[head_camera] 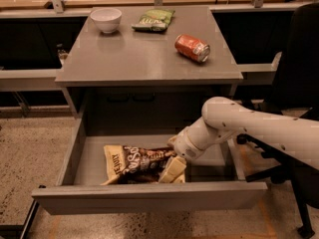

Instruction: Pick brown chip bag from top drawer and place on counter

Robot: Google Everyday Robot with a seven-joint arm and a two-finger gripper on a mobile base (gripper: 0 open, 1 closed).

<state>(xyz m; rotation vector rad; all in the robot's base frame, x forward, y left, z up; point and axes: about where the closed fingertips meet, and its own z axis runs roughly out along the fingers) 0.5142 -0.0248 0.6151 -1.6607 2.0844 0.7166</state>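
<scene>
The crinkly brown chip bag [135, 163] lies flat in the open top drawer [149, 197], just below the grey counter [144, 59]. The gripper [173, 170] is down at the bag's right end.

Brown chip bag [140, 164] lettering — unreadable.

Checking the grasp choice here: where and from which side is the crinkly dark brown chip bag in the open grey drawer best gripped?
Probably its right-hand end as seen, from above. The crinkly dark brown chip bag lies flat, lengthwise across the shallow grey metal drawer, whose walls block a sideways approach. The cream two-finger gripper sits at that end.
</scene>
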